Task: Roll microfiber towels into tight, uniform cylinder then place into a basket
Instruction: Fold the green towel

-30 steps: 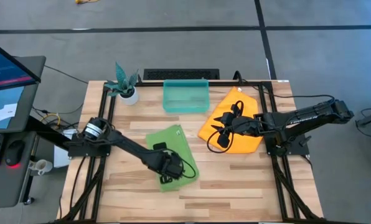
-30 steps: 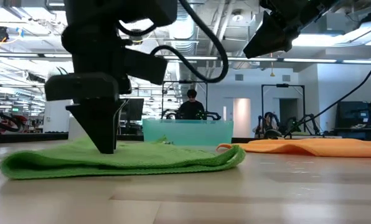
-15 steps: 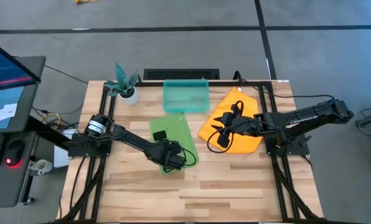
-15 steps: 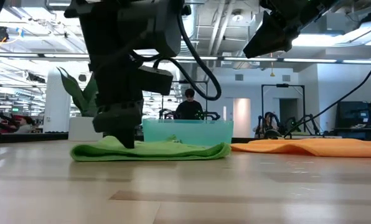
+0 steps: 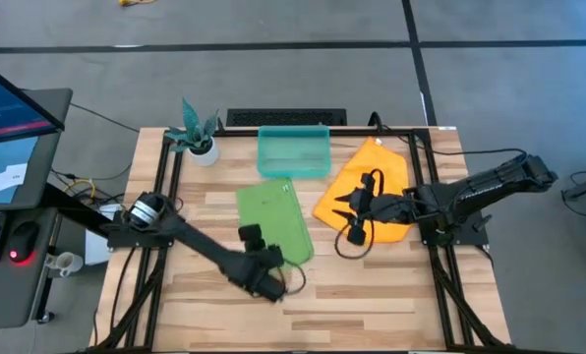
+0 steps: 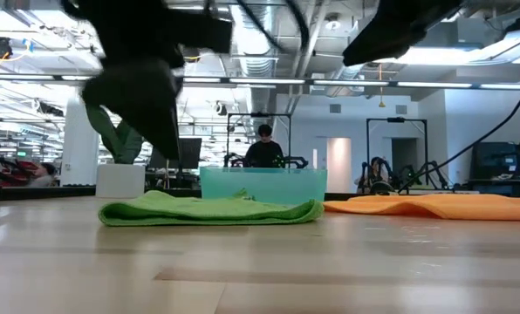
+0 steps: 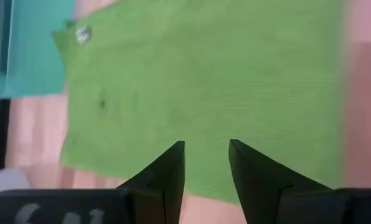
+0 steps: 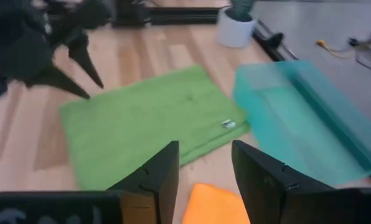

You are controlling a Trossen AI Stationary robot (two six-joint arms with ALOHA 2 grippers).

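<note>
The lime green towel [image 5: 273,221] lies flat on the wooden table, its far end with a small tag [image 7: 81,34] next to the teal basket [image 5: 293,152]. My left gripper [image 5: 254,238] hangs open above the towel's near end [image 7: 204,168], clear of it [image 6: 164,139]. The orange towel [image 5: 367,197] lies spread at the right. My right gripper [image 5: 344,205] hovers open high over its left part [image 8: 204,162], touching nothing. The basket stands at the far edge with nothing showing inside.
A white pot with a teal plant [image 5: 197,138] stands at the far left corner. Black frame rails [image 5: 170,177] run along the table's left and right sides. Bare wood [image 5: 372,285] lies along the near edge. A person [image 6: 265,146] stands in the room behind.
My left gripper, its tips down on the green towel, slid the cloth toward the far edge until it lay straight beside the basket. Then it rose clear, turning a little. The towel now lies still.
</note>
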